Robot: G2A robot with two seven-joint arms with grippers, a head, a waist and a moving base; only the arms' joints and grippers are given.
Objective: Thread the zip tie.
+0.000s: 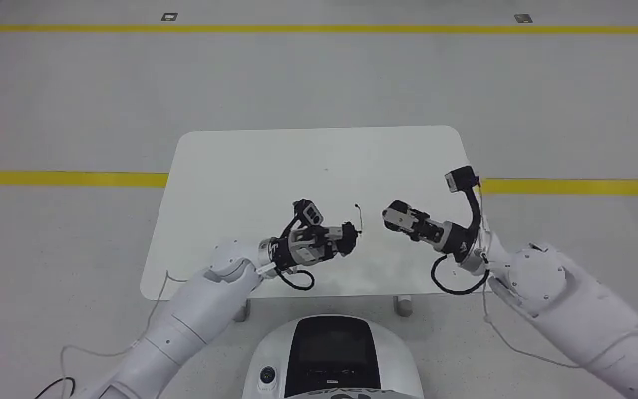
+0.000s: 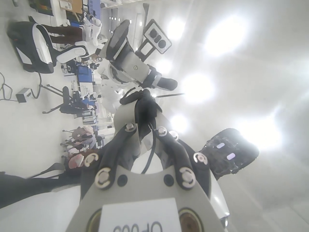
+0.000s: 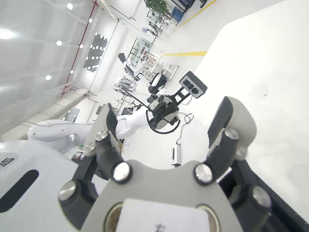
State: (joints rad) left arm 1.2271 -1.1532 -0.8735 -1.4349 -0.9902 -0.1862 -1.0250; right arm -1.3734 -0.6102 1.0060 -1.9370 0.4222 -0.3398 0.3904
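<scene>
The worktop (image 1: 299, 170) is white with rounded corners and takes the middle of the top view. It stands on a pale grey floor (image 1: 100, 100). A yellow line (image 1: 80, 179) meets its left and right edges. In the right wrist view, a tiny dark speck (image 3: 264, 95) lies on it, too small to identify.

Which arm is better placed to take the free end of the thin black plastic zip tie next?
Right, probably. The right tool is open and empty, facing the thin black plastic zip tie; the left tool is shut on that tie.
</scene>
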